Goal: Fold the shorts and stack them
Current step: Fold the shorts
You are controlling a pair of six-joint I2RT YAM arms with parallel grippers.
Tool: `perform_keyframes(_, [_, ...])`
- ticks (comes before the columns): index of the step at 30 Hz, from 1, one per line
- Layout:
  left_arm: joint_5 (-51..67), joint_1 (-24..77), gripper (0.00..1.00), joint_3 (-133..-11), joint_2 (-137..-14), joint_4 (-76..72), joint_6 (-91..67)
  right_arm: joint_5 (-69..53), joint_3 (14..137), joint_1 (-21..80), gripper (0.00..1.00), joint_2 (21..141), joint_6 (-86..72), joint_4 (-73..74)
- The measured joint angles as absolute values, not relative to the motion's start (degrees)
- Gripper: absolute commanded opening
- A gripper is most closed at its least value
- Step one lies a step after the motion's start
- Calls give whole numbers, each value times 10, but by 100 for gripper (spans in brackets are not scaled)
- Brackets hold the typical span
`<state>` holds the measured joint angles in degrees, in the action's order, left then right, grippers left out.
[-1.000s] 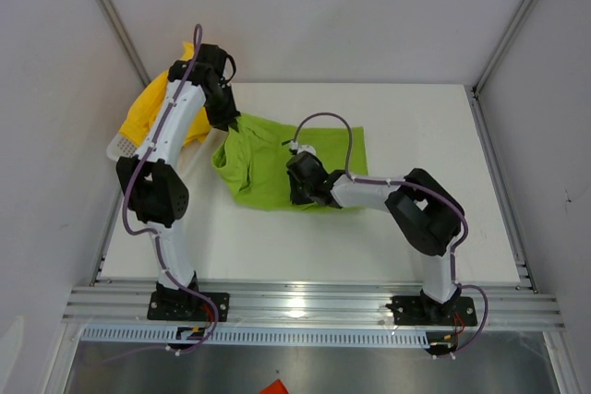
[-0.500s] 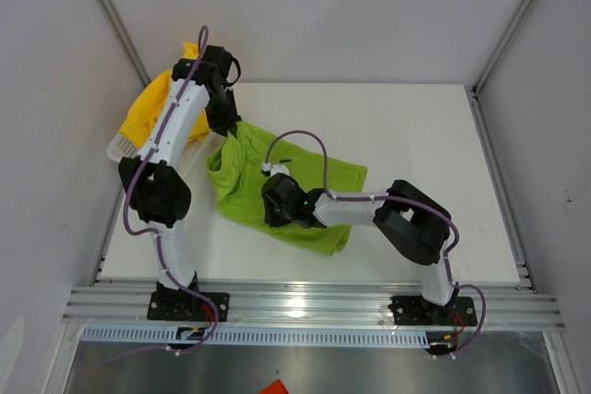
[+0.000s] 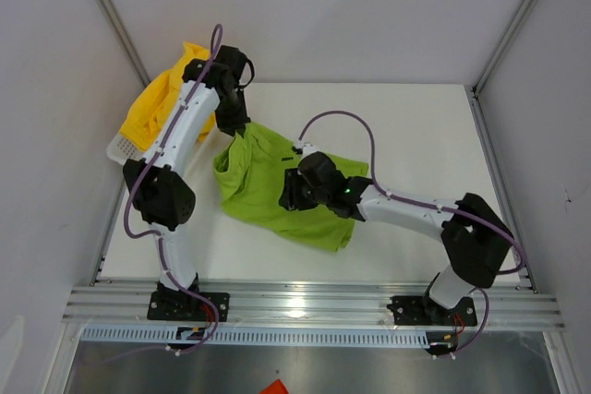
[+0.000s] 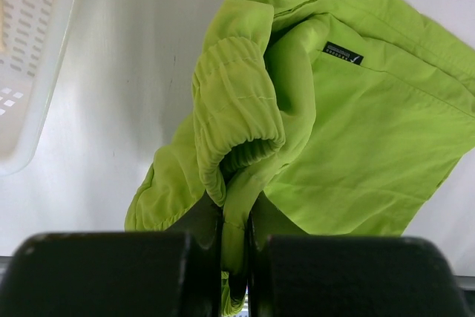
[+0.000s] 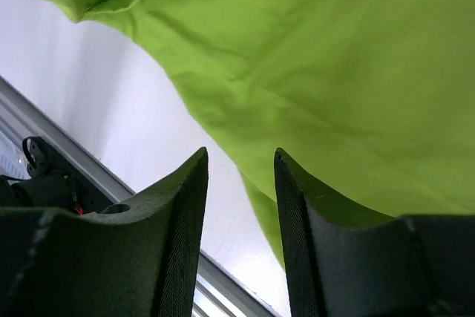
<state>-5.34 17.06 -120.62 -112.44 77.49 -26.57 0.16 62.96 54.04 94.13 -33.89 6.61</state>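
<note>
Between the pressed-together jaws of the left gripper [image 4: 236, 219] sits a bunched fold of the lime green shorts [image 4: 349, 131], pinched at the gathered elastic waistband, which rises just beyond the fingertips. Past this grip the garment spreads away over the white table [image 3: 416, 126], a small dark label [image 4: 343, 53] showing on its far side. To one side of the left gripper, well apart from the fabric, lies the white mesh basket [image 4: 30, 72]; the overhead view shows the yellow shorts [image 3: 157, 103] heaped in it. The right gripper [image 5: 241, 157] hovers over the near part of the lime green shorts, its jaws parted with nothing between them; green cloth and bare table show through the gap.
</note>
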Motion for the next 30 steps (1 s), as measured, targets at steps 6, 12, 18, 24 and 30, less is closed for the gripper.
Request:
perform_keyframes(6, [-64, 177, 0, -1216, -1124, 777, -270, -9, 559, 469, 44, 854, -340, 96])
perform_keyframes(12, [-74, 187, 0, -1225, -1124, 777, -271, -51, 463, 352, 43, 792, -341, 100])
perform_keyframes(18, [-80, 205, 0, -1236, -1124, 779, -273, -76, 402, 319, 40, 792, -342, 93])
perform_keyframes(24, [-86, 219, 0, -1269, -1125, 780, -280, -80, 376, 307, 23, 810, -346, 77])
perform_keyframes(30, [-95, 239, 0, -1273, -1125, 779, -289, -81, 353, 308, 4, 841, -366, 30])
